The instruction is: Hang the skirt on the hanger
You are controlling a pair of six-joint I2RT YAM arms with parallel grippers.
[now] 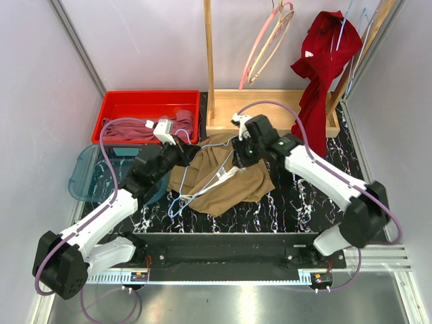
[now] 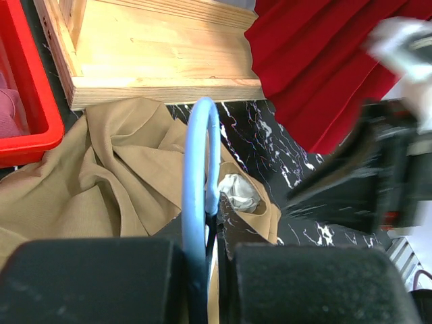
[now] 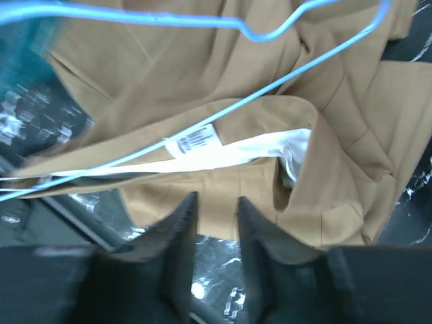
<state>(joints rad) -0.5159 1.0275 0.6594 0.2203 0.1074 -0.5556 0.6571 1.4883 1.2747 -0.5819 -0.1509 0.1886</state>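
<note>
Skirt [image 1: 226, 182] is lying crumpled near the middle of the black marbled counter [image 1: 297, 202], with the thin blue hanger [image 1: 202, 187] held up over it. Starting at the far left, a teal bin [image 1: 84, 175] is sitting at the counter's edge, and behind it a red bin [image 1: 135, 101] is holding a mauve cloth [image 1: 131, 128]. Next, the left pincer [image 1: 182, 152] is reaching in over the skirt's left edge. In its wrist view, this pincer [image 2: 206, 246] is clamping shut on the hanger's [image 2: 201, 155] curved hook, which is rising up from between the two dark fingers [image 2: 94, 277] with the tan skirt [image 2: 101, 182] spread behind it. Moving right, the right pincer [image 1: 238, 158] is hovering over the skirt's upper right part. In its wrist view, this pincer [image 3: 214, 209] is standing a little apart and gripping nothing. Beneath it, the skirt's [image 3: 223, 74] waist is gaping to show pale lining and a small white tag [image 3: 196, 140], and a straight run of the hanger's [image 3: 202, 118] wire is crossing just above the tag. Behind the skirt, a wooden stand [image 1: 223, 128] is touching the cloth's far edge. A pink hanger [image 1: 260, 50] is hanging above the stand, and at the far right a dark red garment [image 1: 320, 67] is draping down.
</note>
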